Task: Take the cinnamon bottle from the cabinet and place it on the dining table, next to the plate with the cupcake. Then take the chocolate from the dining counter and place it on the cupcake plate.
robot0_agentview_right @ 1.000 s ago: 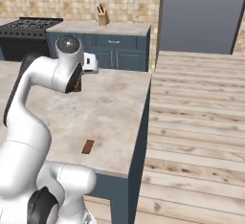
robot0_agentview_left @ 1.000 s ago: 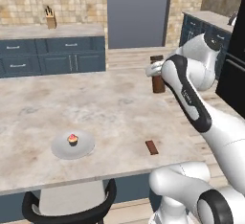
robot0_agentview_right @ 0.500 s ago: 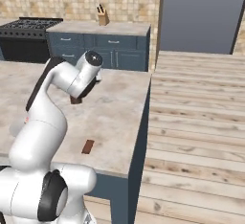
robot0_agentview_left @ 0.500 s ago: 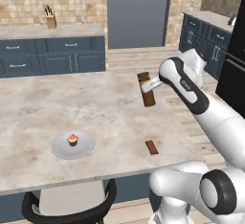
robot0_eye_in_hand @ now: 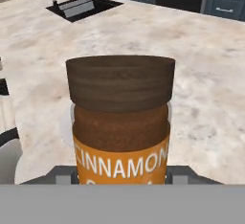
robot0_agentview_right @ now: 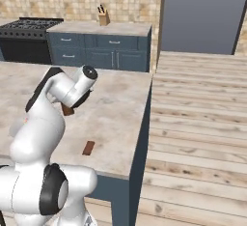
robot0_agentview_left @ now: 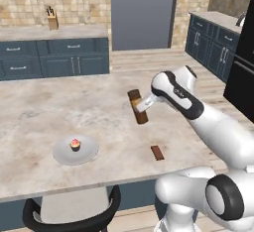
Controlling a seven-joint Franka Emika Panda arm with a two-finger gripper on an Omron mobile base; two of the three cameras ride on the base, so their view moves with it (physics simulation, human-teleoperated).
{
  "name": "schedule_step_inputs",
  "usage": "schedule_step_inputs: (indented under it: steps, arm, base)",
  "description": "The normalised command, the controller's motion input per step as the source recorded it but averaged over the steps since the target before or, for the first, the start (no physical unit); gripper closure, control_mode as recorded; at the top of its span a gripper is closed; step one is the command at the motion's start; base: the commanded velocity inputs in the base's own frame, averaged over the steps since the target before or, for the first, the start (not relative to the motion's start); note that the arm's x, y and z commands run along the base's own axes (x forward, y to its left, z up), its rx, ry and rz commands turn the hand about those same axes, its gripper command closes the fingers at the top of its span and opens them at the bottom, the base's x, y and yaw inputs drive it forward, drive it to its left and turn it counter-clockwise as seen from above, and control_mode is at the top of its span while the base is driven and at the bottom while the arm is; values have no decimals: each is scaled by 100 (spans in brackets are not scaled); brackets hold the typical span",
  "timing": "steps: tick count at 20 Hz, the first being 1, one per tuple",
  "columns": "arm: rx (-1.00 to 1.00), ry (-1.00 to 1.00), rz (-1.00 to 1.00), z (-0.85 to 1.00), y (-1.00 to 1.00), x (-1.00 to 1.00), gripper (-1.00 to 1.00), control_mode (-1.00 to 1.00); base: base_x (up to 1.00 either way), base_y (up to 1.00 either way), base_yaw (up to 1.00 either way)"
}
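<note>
We held the cinnamon bottle (robot0_agentview_left: pixel 137 106) clamped in our gripper (robot0_agentview_left: pixel 142 106), tilted in the air above the dining table (robot0_agentview_left: pixel 39 117), well apart from the plate (robot0_agentview_left: pixel 75 150) with the cupcake (robot0_agentview_left: pixel 75 144). We judged that a tilted bottle might topple when released, or that the swing could knock the cupcake.

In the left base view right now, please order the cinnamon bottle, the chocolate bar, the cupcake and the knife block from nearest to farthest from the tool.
1. Cinnamon bottle: held in the tool, tilted above the island top.
2. Chocolate bar: flat on the island, toward the near edge.
3. Cupcake: on the grey plate, further left.
4. Knife block: on the far back counter.
</note>
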Motion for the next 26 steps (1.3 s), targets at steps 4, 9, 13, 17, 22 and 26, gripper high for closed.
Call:
schedule_step_inputs:
  steps: [4, 9, 13, 17, 22, 26]
  arm:
    - [0, -30, 19, -54, 89, 2, 100, -100]
    - [2, -3, 37, -51, 30, 6, 100, -100]
    - [4, 3, 29, -46, 27, 27, 100, -100]
    - [0, 1, 16, -32, 31, 7, 100, -100]
    - [3, 0, 12, -34, 39, 6, 100, -100]
    - [5, 0, 11, -30, 21, 18, 100, -100]
  base:
    - [0, 0, 0]
    - [0, 0, 0]
    - [0, 0, 0]
    - [0, 0, 0]
    - [0, 0, 0]
    - [0, 0, 0]
